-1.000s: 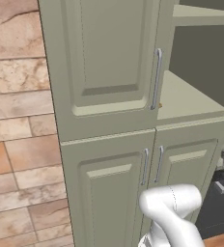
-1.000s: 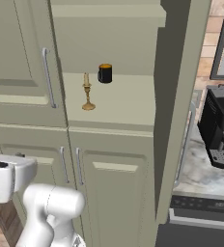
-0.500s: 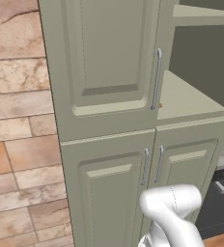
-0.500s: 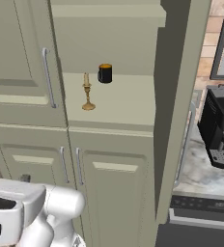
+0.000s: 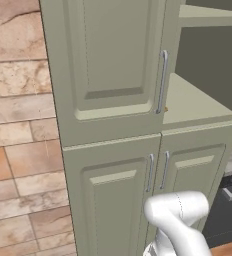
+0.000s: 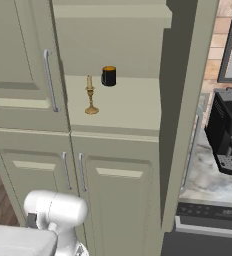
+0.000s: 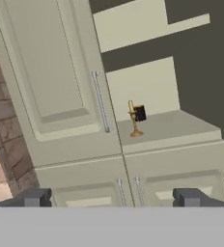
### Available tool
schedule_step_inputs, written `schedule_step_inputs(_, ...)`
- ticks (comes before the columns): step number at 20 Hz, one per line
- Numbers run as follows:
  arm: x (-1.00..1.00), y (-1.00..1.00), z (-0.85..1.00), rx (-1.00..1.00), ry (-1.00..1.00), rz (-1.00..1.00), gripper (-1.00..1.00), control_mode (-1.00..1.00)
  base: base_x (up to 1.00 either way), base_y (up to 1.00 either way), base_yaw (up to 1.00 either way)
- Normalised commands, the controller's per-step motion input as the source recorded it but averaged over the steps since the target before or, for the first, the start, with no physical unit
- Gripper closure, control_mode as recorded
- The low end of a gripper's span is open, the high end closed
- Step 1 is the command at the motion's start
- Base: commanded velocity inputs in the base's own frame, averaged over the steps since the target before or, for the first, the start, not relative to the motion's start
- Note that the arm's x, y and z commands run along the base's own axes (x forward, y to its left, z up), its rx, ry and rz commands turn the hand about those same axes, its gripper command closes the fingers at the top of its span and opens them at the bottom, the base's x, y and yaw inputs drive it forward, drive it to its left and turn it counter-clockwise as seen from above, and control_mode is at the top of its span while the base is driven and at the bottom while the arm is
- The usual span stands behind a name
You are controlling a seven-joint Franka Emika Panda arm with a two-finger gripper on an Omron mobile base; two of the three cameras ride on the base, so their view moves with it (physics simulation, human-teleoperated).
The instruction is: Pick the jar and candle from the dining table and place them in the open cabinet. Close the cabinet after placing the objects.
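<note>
The candle (image 6: pixel 91 98) already stands on the shelf of the open cabinet (image 6: pixel 188 100) beside a black cylinder (image 6: pixel 108 76), my end effector (image 7: pixel 112 198) spread wide and empty, so probably only the door remains
</note>
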Motion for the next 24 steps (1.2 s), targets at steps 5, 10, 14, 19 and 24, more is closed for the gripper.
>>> schedule_step_inputs(5,-0.20,-0.27,-0.33,0.06,-0.21,0.00,-1.00,-1.00,0.00,0.00,0.00)
schedule_step_inputs(10,0.00,-0.33,-0.25,0.07,-0.19,0.00,-1.00,-1.00,0.00,0.00,0.00)
schedule_step_inputs(14,0.03,-0.36,-0.17,0.08,-0.14,0.00,-1.00,-1.00,0.00,0.00,0.00)
schedule_step_inputs(19,0.02,-0.45,-0.08,0.11,-0.16,0.00,-1.00,-1.00,0.00,0.00,0.00)
schedule_step_inputs(24,0.22,-0.39,-0.01,0.11,-0.14,0.00,-1.00,-1.00,0.00,0.00,0.00)
